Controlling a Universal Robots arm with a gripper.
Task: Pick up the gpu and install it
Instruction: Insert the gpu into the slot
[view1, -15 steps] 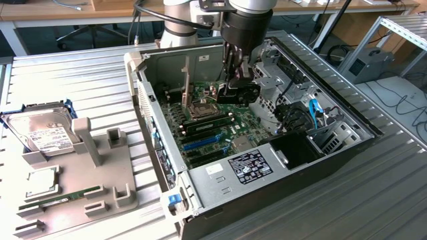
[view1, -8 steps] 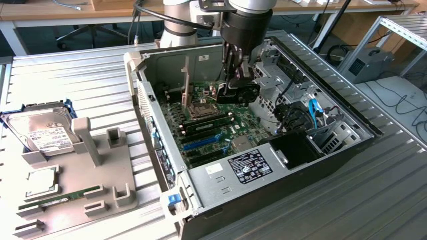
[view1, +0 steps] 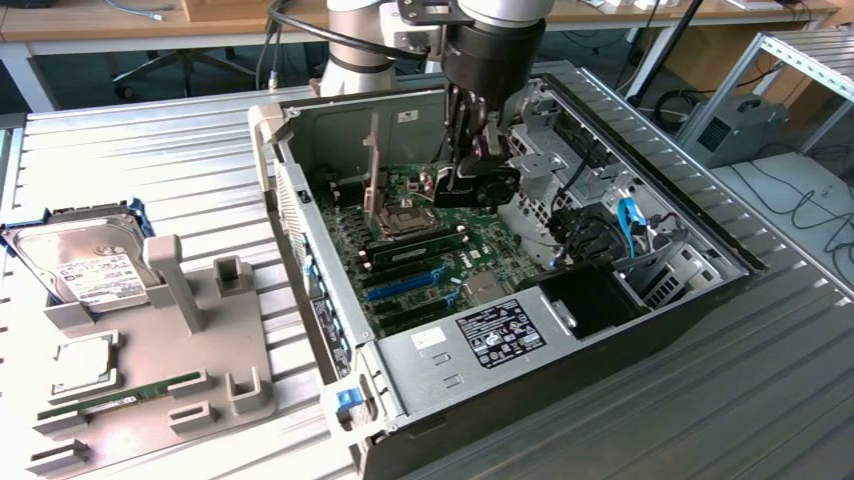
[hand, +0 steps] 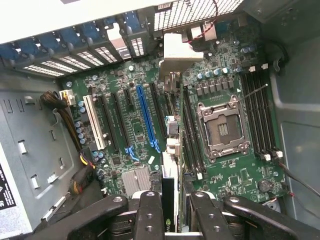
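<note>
Now, claw (hand: 175, 200) half-closed on gpu (hand: 168, 192), over motherboard (hand: 235, 172)

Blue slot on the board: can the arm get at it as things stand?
Likely yes: the case is open, the pincer holding the card hangs near the blue slot, nothing lying across it.

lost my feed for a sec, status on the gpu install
Gripper shut on gpu. Gpu upright, edge-on, inside the case, over the motherboard near the blue slot. Seated or not: cannot tell.
</note>
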